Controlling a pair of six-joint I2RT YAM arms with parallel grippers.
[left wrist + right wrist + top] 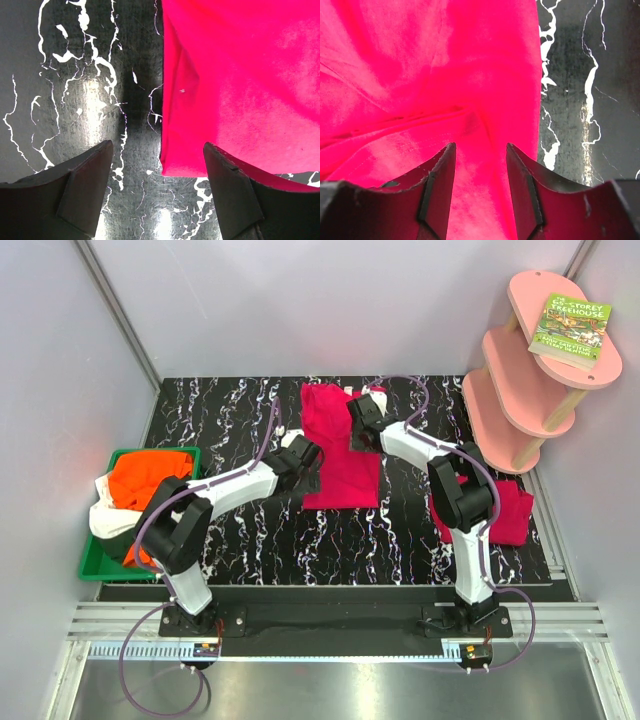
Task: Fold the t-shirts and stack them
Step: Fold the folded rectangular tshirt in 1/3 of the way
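While poised mid-bench (220, 530), straddling the crimson t-shirt's (340, 460) near left corner with the left gripper (157, 147) wide; long axis running near to far. Over its far right edge with the right gripper (481, 146) narrower; cannot tell whether pinching.

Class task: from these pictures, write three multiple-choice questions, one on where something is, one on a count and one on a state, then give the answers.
1. Where does the book lie? A on the pink shelf, top tier; B on the floor; C in a drawer.
2. How many crimson-pink t-shirts lie on the table? A one; B two; C five.
3. The left gripper has its fingers: A pressed together; B shut on a spoon; C open.
Answers: A, the book sits on the highest pink tier. B, one shirt lies mid-table and another lies at the right. C, bare table shows between the fingers.
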